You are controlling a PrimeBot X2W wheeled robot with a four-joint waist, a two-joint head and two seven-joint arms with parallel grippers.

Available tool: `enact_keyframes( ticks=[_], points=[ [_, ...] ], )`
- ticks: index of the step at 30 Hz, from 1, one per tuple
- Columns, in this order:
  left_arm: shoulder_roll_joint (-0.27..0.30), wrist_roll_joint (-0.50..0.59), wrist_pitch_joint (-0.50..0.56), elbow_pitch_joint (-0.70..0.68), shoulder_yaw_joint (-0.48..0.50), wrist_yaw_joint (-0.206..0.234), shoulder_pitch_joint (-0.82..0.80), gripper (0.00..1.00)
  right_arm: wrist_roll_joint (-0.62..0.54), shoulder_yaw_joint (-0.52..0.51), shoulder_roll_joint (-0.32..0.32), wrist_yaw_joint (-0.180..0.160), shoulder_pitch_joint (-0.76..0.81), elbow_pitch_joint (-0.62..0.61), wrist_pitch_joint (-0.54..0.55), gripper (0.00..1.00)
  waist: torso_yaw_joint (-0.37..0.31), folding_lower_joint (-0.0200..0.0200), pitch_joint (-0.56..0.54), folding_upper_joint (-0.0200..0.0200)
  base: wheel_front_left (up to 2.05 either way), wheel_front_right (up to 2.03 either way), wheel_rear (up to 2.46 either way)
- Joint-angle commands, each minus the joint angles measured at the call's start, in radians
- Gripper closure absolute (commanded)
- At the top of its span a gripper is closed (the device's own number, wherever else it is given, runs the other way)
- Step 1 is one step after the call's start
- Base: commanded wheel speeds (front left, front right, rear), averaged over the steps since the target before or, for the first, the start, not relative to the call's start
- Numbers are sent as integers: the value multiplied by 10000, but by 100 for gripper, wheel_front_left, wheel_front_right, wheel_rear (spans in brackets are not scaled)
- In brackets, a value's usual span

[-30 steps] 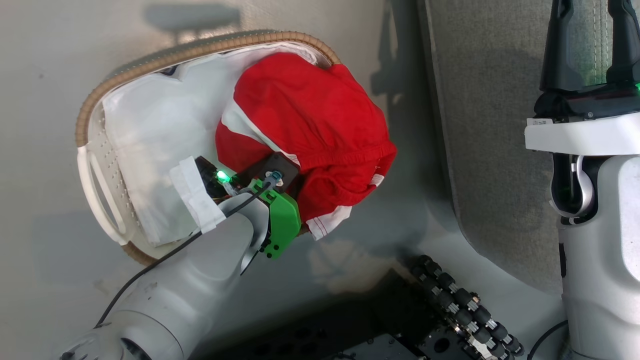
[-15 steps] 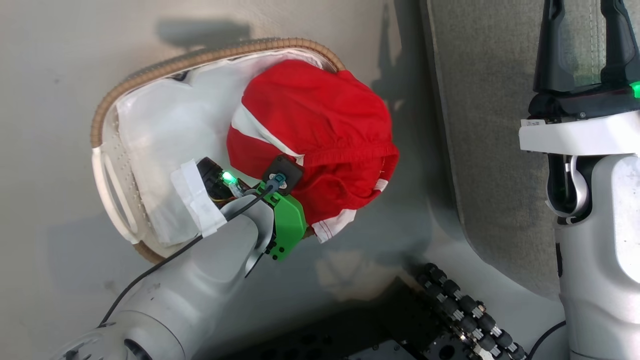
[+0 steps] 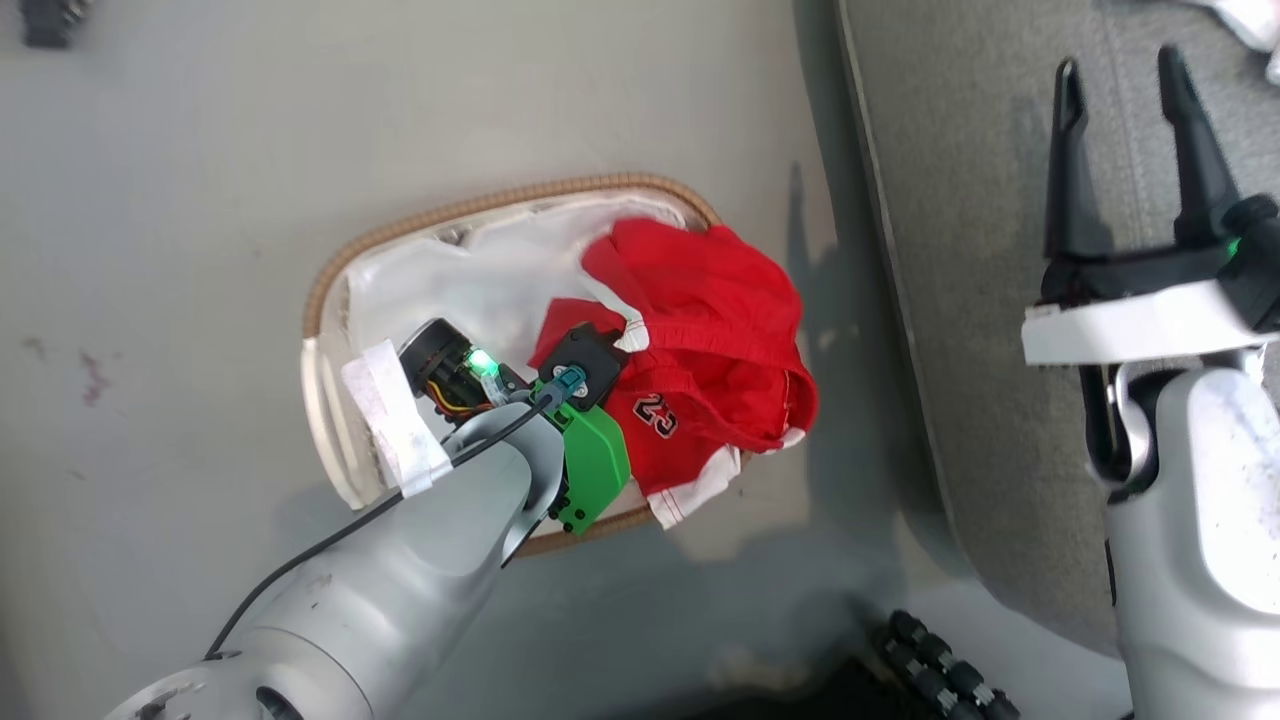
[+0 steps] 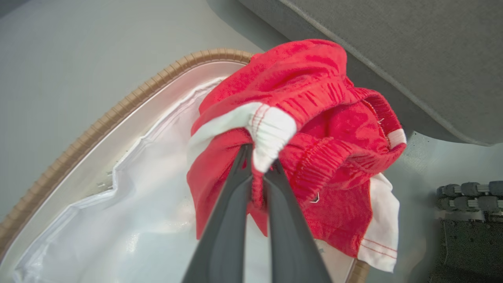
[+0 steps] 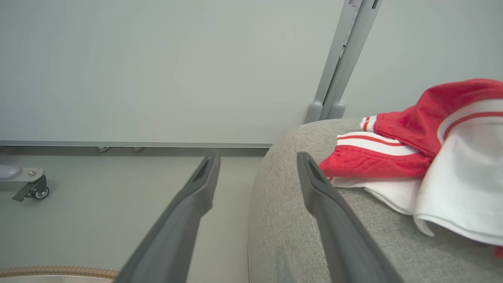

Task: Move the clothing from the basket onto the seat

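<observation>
Bright even light, soft shadows, sharp

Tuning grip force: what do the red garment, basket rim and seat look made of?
Red garment: soft matte knit, likely fleece; it creases, with a ribbed waistband. Basket rim: brown woven-look ridges, probably plastic. Seat: grey matte upholstery fabric, weave visible.

Red-and-white clothing [image 3: 720,320], grey seat [image 3: 980,250]
</observation>
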Motion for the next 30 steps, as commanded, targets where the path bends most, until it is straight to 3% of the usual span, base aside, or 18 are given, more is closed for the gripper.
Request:
enact_keyframes(
  ticks=[1,6,18,30],
  points=[
    [40,-9,-108,-57,34,-57,202,100,-100,-46,-33,-14,345,120,-49,0,595,0,-1379,0,0,0,0],
    [100,99,-173,-248,139,-105,197,100,-415,-119,-33,-14,1020,442,-49,0,885,0,-2529,0,0,0,0],
    [885,548,-186,-1491,633,-227,-412,100,-612,272,-33,-14,2705,1335,-49,0,1172,0,-5570,0,0,0,0],
    [1520,670,-141,-1907,691,-332,-1796,100,-541,930,-33,-14,3405,1682,-49,0,1157,0,-6905,0,0,0,0]
  ],
)
